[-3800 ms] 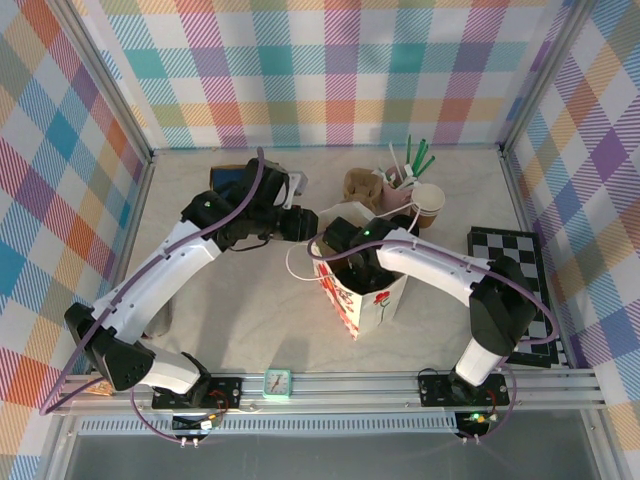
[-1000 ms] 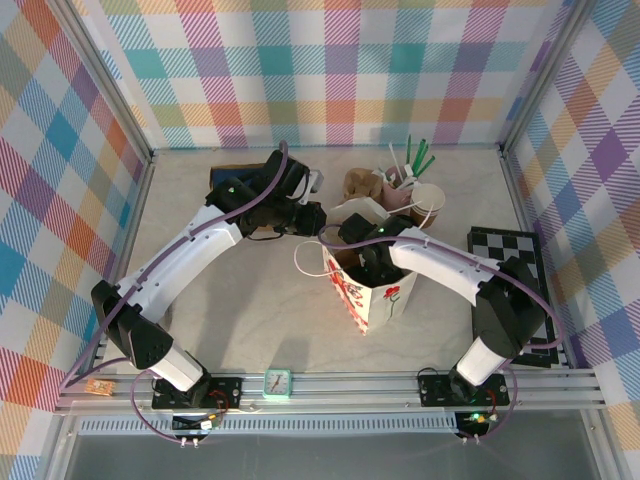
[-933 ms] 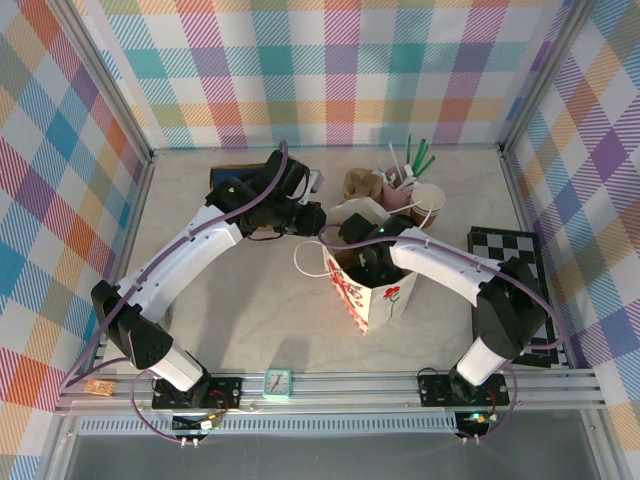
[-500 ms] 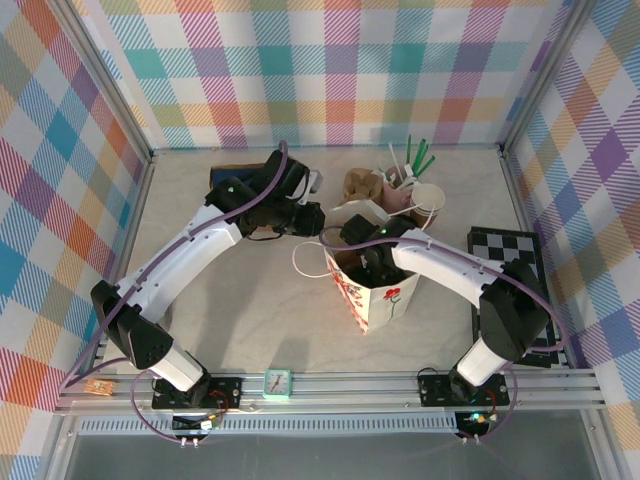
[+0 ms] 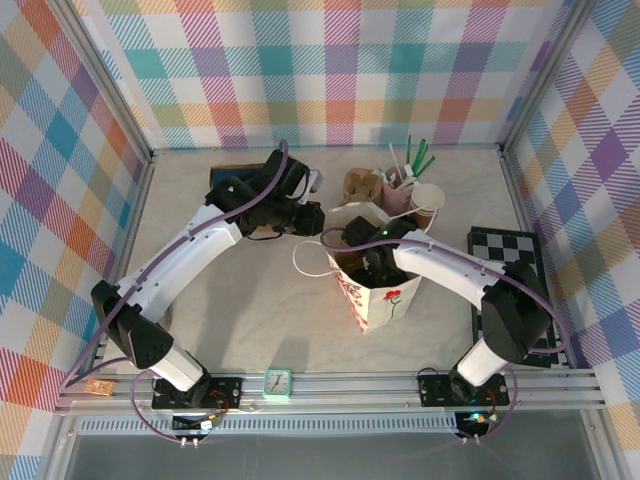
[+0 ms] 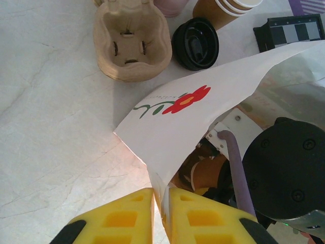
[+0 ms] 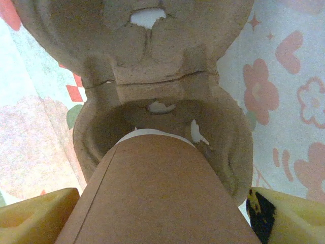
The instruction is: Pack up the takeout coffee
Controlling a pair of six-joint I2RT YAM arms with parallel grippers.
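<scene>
The takeout coffee [image 7: 152, 198] is a kraft-brown cup whose base sits over a well of the pulp carrier [image 7: 167, 61] inside the bag. Its lid is hidden. My right gripper [image 7: 162, 216] is shut on it, a yellow finger [image 7: 35, 213] on each side, and its wrist [image 5: 365, 258] reaches down into the bag's mouth. The white paper bag [image 5: 378, 295] with a red flower stands mid-table. My left gripper [image 6: 161, 203] is shut on the bag's [image 6: 203, 109] top edge, at its far left corner [image 5: 318, 222]. The cup [image 6: 203, 173] shows through the opening.
Behind the bag are a spare pulp carrier [image 6: 131, 43], a loose black lid [image 6: 195, 43], stacked open cups [image 5: 428, 200] and a cup of straws [image 5: 405, 172]. A checkered board [image 5: 510, 262] lies at the right, and a small clock [image 5: 277, 381] by the near rail.
Since several seconds ago my left arm has moved back and right with the bag's edge, and the bag stands more upright. Over the last second, almost nothing has shifted.
</scene>
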